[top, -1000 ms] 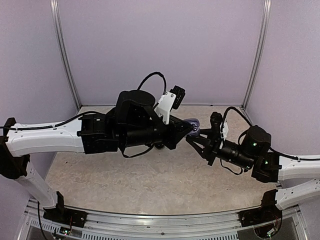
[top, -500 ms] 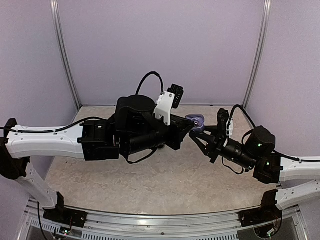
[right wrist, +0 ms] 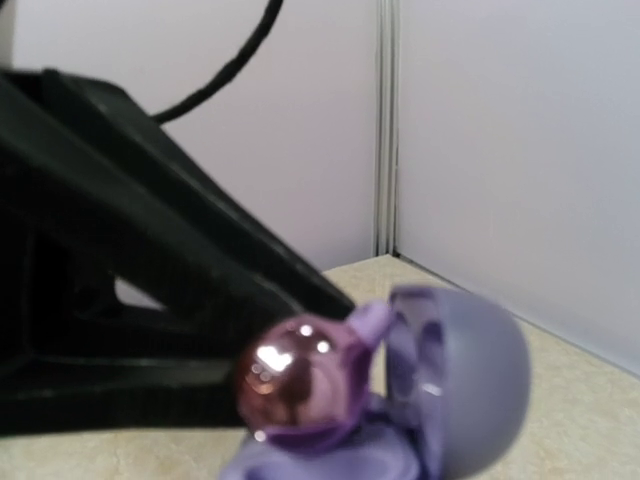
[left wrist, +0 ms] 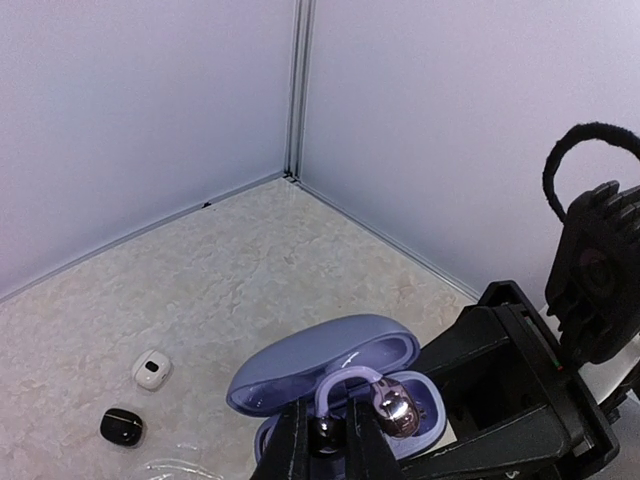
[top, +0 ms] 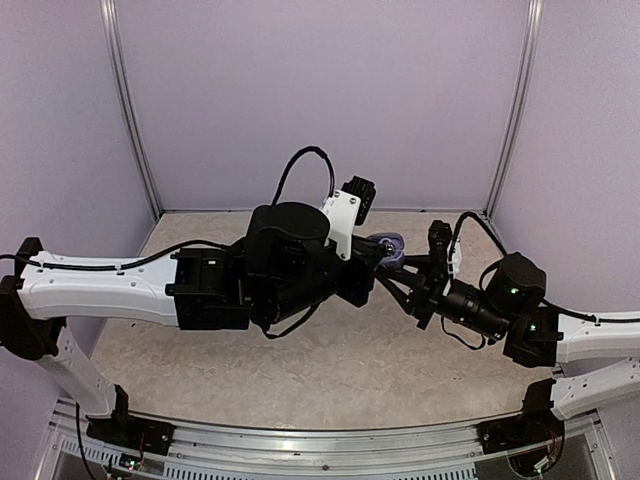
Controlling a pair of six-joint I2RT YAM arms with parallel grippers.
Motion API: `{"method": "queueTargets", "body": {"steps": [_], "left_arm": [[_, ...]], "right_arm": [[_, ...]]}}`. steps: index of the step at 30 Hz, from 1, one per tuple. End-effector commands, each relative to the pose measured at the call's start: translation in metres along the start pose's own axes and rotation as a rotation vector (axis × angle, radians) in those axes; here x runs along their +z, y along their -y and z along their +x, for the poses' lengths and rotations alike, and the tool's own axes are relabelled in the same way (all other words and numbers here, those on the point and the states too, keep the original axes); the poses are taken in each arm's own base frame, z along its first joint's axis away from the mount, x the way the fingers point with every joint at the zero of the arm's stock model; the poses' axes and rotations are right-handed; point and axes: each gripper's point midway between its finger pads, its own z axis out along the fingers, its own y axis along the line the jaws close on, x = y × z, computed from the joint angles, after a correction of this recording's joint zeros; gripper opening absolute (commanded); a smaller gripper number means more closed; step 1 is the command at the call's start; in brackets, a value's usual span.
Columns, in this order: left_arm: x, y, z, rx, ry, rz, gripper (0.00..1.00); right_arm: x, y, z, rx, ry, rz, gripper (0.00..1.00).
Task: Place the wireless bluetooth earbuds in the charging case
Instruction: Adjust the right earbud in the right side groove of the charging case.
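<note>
A lilac charging case (left wrist: pixel 300 378) stands open, lid up, held off the table. My right gripper (top: pixel 397 270) is shut on its base; its black fingers (left wrist: pixel 505 395) flank the case. My left gripper (left wrist: pixel 327 428) is shut on the dark end of a lilac ear-hook earbud (left wrist: pixel 396 411) with a shiny pinkish bulb, which sits at the case's cavity. In the right wrist view the earbud (right wrist: pixel 292 378) and the case (right wrist: pixel 465 385) are close and blurred, with the left gripper's black body behind them. The case also shows in the top view (top: pixel 391 244).
A small white case (left wrist: pixel 151 370) and a small black case (left wrist: pixel 121 427) lie on the beige table (left wrist: pixel 250 260) to the left. A clear plastic piece (left wrist: pixel 170 466) lies near them. Lilac walls and a corner post (left wrist: pixel 297 90) stand close behind.
The left gripper has turned a little in place. The right gripper and the case have barely moved, staying met with the left gripper.
</note>
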Motion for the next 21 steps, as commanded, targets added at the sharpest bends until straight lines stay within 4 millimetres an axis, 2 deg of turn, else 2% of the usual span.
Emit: {"method": "queueTargets", "body": {"steps": [1,10,17,21], "left_arm": [[0.004,0.006,0.004,0.09,-0.015,-0.034,0.0],[0.006,0.012,0.015,0.16,-0.041,-0.036,0.0],[0.005,0.01,0.025,0.179,-0.066,-0.037,0.0],[0.002,0.011,0.026,0.184,-0.068,-0.029,0.04]], "right_arm": [[0.003,-0.014,-0.017,0.014,0.049,-0.066,0.0],[-0.002,-0.013,-0.025,0.037,0.084,-0.064,0.0],[-0.011,-0.013,-0.037,0.039,0.137,-0.067,0.0],[-0.012,-0.014,-0.04,0.041,0.148,-0.074,0.0]]}}
